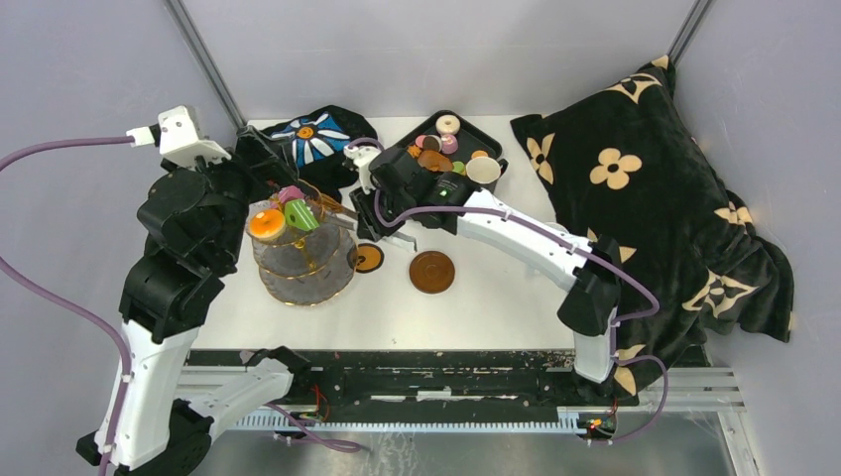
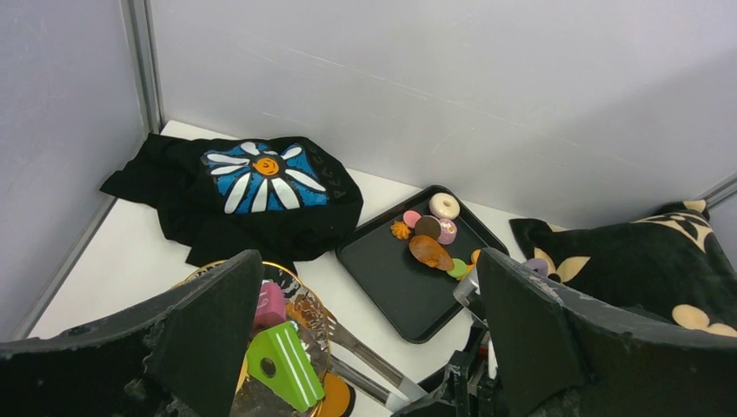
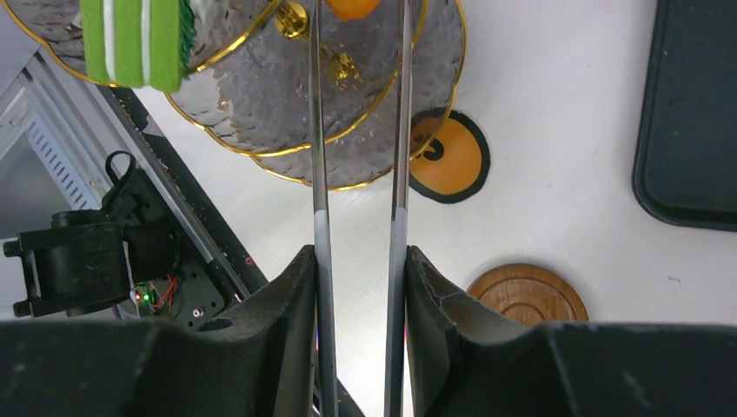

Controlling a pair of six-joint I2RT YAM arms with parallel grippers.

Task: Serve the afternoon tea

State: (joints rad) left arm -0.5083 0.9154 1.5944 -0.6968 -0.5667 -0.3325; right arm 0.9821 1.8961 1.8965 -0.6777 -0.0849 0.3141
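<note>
Two arms in play: right gripper (image 3: 358,261) clamped on metal tongs (image 3: 318,156) reaching over glass stand (image 3: 235,95); left gripper (image 2: 367,261) spread wide, empty, above it.

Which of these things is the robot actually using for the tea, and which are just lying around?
For the tea: glass stand, toy pastries, white mug, wooden saucer, tongs, black tray.
Just lying about: black flower cloth, black blanket with tan flowers.

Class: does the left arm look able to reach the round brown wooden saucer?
Probably not: the three-tier glass stand and the right gripper's metal tongs lie between the left gripper and the saucer.
</note>
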